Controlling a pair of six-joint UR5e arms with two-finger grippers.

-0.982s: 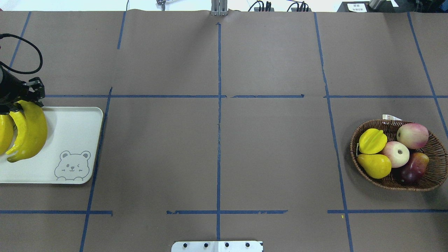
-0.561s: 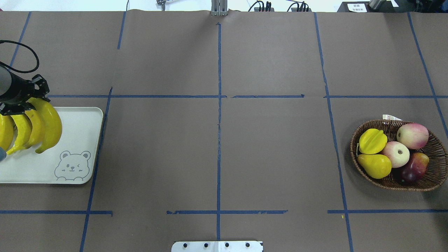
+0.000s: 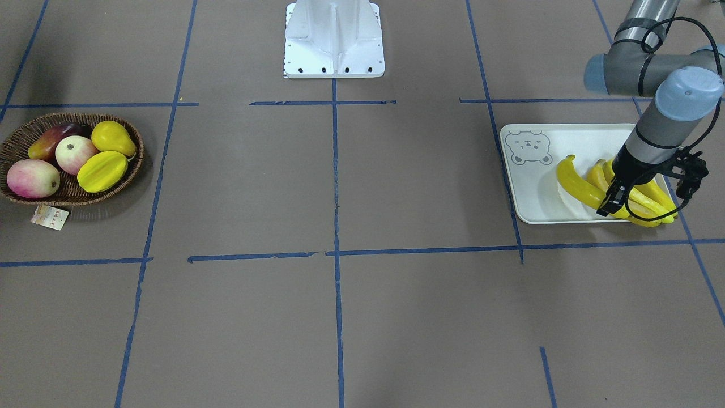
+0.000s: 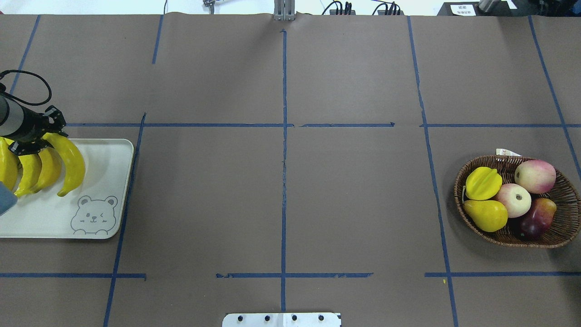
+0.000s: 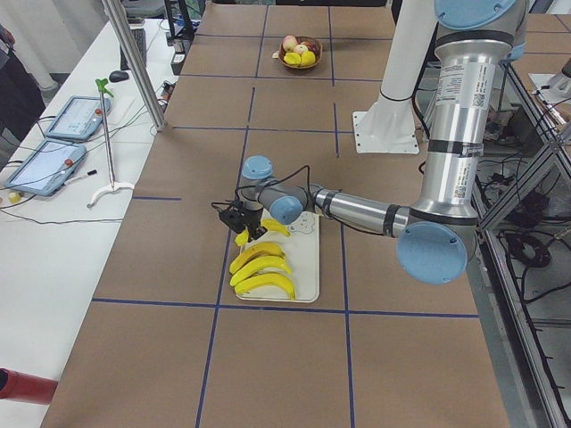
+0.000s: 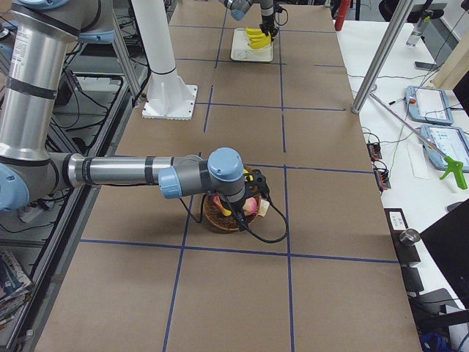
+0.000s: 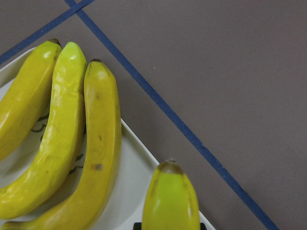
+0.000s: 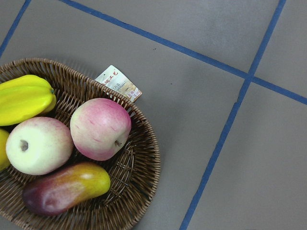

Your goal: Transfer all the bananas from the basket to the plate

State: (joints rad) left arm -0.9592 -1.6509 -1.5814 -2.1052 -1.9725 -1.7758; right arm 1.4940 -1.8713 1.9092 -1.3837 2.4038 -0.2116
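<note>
1. The long curved bright-yellow bananas (image 7: 98, 143) are gleaming, smooth and plastic-looking, with faint dark specks.
2. The flat off-white rectangular tray (image 4: 102, 156) is looking smooth and matt.
3. The shallow dark-brown wicker basket (image 4: 567, 213) is showing a rough woven texture. At its 12 o'clock rim in the overhead view, a small printed paper tag (image 4: 507, 152) is sticking out.
4. The brown table covering (image 4: 354, 204) is looking like matt paper, with blue tape lines (image 4: 283, 204).
</note>
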